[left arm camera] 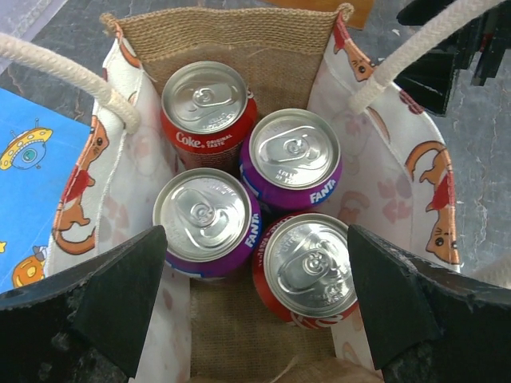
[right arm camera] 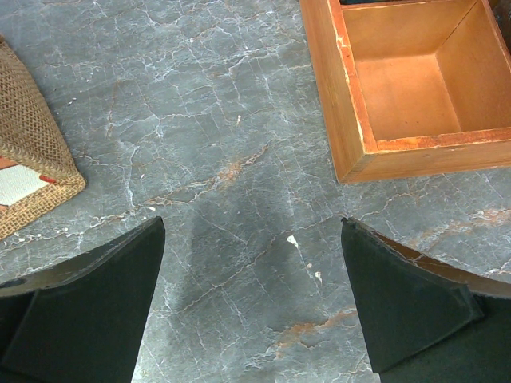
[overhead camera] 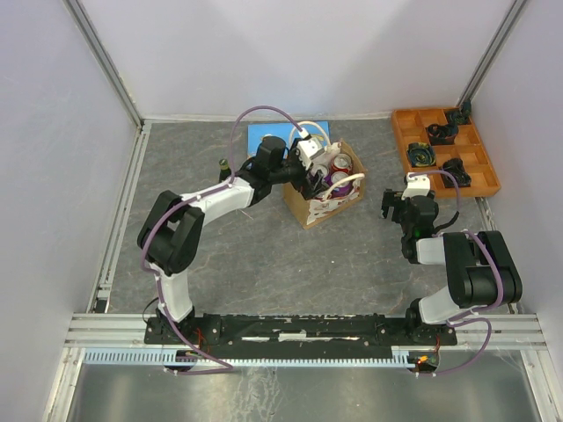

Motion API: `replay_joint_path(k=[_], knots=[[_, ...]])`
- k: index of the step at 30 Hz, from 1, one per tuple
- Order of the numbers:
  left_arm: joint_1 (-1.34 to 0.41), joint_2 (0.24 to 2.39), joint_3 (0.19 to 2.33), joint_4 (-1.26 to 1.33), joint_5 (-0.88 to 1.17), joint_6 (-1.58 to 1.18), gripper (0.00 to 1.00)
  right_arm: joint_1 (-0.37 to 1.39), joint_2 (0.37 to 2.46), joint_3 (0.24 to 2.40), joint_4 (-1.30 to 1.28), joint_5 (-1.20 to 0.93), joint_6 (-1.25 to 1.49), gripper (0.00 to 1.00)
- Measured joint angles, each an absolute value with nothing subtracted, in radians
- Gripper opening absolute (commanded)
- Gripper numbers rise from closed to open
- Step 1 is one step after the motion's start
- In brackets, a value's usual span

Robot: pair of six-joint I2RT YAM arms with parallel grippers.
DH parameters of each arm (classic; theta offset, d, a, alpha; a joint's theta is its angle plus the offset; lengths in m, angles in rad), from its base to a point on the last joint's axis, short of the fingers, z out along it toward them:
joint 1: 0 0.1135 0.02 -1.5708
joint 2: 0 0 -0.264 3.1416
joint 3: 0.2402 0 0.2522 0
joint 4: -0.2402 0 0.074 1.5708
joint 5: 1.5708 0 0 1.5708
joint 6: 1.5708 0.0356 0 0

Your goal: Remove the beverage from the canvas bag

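Note:
The canvas bag (overhead camera: 327, 200) stands open mid-table, tan with white rope handles (left arm camera: 56, 68) and cream sides printed with orange figures. Inside stand two red Coke cans (left arm camera: 209, 112) (left arm camera: 310, 267) and two purple Fanta cans (left arm camera: 295, 155) (left arm camera: 206, 219), all upright. My left gripper (overhead camera: 313, 178) is open right above the bag's mouth; in the left wrist view the gripper (left arm camera: 255, 247) has its fingers (left arm camera: 112, 295) spread over the near Fanta and near Coke, touching neither. My right gripper (overhead camera: 391, 205) is open and empty, low over bare table (right arm camera: 251, 231) to the right of the bag.
A flat blue picture book (overhead camera: 264, 134) lies behind and left of the bag. An orange compartment tray (overhead camera: 444, 149) with dark parts sits at the back right; its empty near corner shows in the right wrist view (right arm camera: 351, 120). White walls enclose the table.

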State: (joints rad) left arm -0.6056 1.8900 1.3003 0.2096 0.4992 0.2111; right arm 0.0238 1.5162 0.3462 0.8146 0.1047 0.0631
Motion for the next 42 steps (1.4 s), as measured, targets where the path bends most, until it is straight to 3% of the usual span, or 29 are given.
replay_joint_path(k=[22,42], knots=[[-0.697,1.807,1.202,0.223,0.264,0.215,0.99,0.024,1.516,0.346,0.815,0.104,0.063,0.99],[-0.706,1.822,1.258,0.113,0.262,0.215,0.99,0.024,1.516,0.346,0.815,0.105,0.063,0.99]])
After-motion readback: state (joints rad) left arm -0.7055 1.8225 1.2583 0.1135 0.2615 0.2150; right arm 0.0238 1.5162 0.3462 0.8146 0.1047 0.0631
